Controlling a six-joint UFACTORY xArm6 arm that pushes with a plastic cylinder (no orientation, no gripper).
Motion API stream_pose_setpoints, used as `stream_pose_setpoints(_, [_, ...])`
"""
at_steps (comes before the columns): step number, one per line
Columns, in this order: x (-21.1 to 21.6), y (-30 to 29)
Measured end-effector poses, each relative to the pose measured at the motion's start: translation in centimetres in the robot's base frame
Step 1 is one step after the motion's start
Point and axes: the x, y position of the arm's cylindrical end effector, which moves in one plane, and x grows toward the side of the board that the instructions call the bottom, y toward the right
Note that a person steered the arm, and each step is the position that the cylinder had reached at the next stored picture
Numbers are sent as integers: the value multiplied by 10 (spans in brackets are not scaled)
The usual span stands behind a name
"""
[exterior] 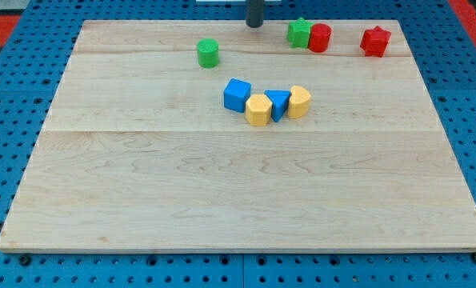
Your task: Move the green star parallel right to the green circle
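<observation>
The green star sits near the view's top, right of centre, touching the red cylinder on its right. The green circle stands to the left and slightly lower on the wooden board. My tip is at the board's top edge, between the two green blocks, a short way left of the green star and not touching it.
A red star lies at the top right. A row of blocks sits mid-board: blue cube, yellow hexagon, blue triangle, yellow heart-like block. Blue pegboard surrounds the board.
</observation>
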Motion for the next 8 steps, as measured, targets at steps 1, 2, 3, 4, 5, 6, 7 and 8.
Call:
stream_pose_setpoints(1, [1, 32])
stream_pose_setpoints(2, [0, 47])
stream_pose_setpoints(3, [-1, 57])
stream_pose_setpoints(4, [0, 83])
stream_pose_setpoints(5, [0, 108])
stream_pose_setpoints(6, [1, 154])
stream_pose_setpoints(7, [1, 161])
stream_pose_setpoints(8, [7, 137])
